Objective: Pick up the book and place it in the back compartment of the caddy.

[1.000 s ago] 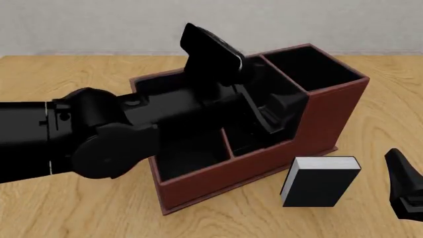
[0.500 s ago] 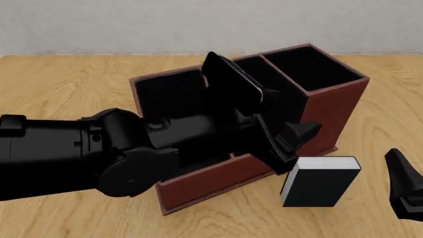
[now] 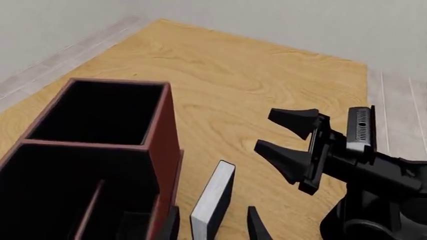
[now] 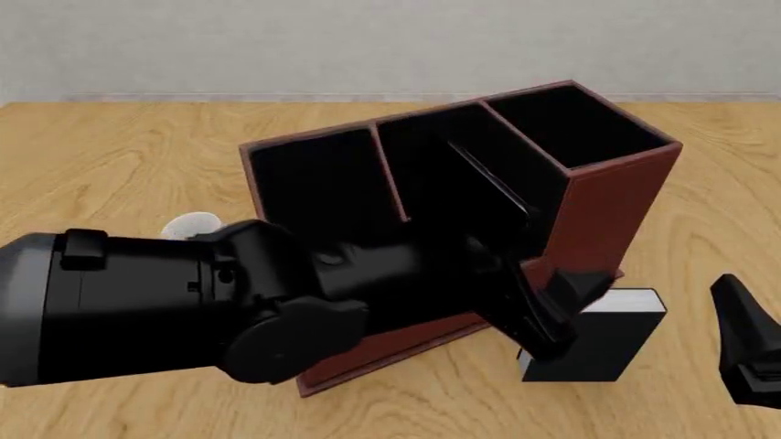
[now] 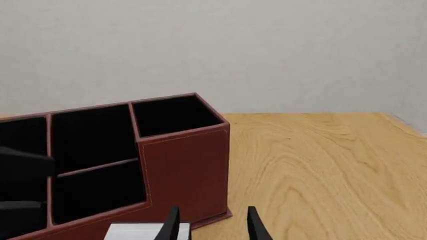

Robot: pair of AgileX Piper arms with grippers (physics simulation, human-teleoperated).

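Note:
The book (image 4: 604, 346), black with a white page block (image 3: 213, 199), stands upright on the table just in front of the caddy's (image 4: 616, 206) tall right end. My left gripper (image 4: 564, 315) is open and straddles the book, one fingertip (image 3: 257, 227) on each side with gaps between. Off to the right, my right gripper (image 4: 747, 352) hangs open with nothing in it; it also shows in the left wrist view, right gripper (image 3: 267, 131). The back compartment (image 5: 100, 192), a small cell behind the low brown wall, shows in the right wrist view. It shows above my left arm in the front view.
The caddy's tall narrow cell (image 4: 576, 121) and long left cell (image 4: 311, 183) are dark and open-topped. A small white object (image 4: 190, 223) peeks out behind my left arm. Bare wooden table (image 4: 683, 402) lies around the book and to the right.
My left arm swung from above the caddy down and to the right. Its open fingers now sit around the book. The book and the right arm stayed where they were.

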